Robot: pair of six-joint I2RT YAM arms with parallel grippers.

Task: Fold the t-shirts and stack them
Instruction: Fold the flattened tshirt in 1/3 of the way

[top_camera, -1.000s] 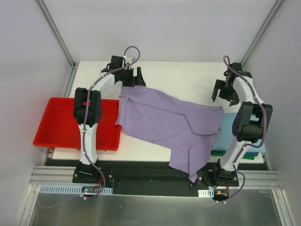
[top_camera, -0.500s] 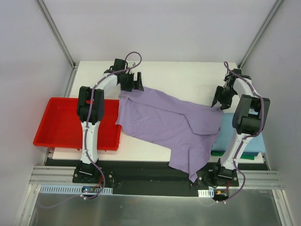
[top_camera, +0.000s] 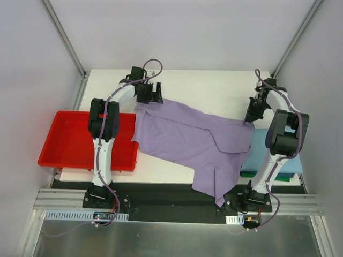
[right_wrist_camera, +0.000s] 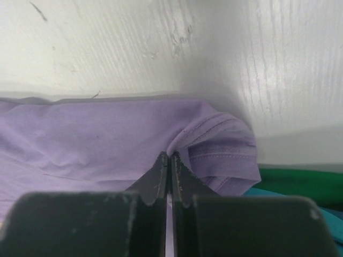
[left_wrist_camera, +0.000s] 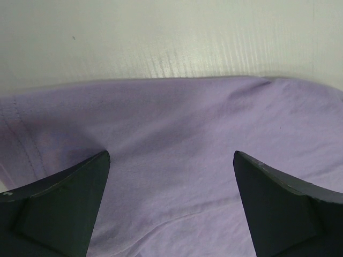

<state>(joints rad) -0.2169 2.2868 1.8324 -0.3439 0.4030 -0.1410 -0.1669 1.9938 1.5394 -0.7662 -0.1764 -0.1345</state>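
Now, red tray [top_camera: 64, 144]: well out to the left of the left jaws, overhanging the table's left edge. Its right rim is just beside the shirt's left edge.
Left gripper [top_camera: 155, 92]: jaws wide and holding nothing. The two fingers [left_wrist_camera: 64, 209] stand either side of a flat stretch of cloth at the shirt's far left corner.
Lavender t-shirt [top_camera: 187, 139]: spread slantwise from the left jaws to the right jaws. Its far hem [left_wrist_camera: 177, 85] runs just ahead of the left fingertips, and its near tail hangs over the table's near edge.
Table [top_camera: 214, 88]: bare white board lies ahead of both pairs of fingertips, up to the far edge.
Right gripper [top_camera: 251, 115]: jaws pressed together on the shirt's far right corner. The cloth [right_wrist_camera: 107, 128] puckers at the tips [right_wrist_camera: 169, 160], and the stitched hem bunches just right of them.
Light blue t-shirt [top_camera: 260, 150]: near side of the right jaws, partly under the lavender corner, along the table's right edge.
Dark green t-shirt [top_camera: 262, 174]: under the blue one. An edge shows low to the right of the closed jaws [right_wrist_camera: 305, 182].
Change from a second ago: the right jaws stood open and off the corner, and now they are down on it and closed. The left gripper has eased slightly left and nearer. The shirt's outline is the same.
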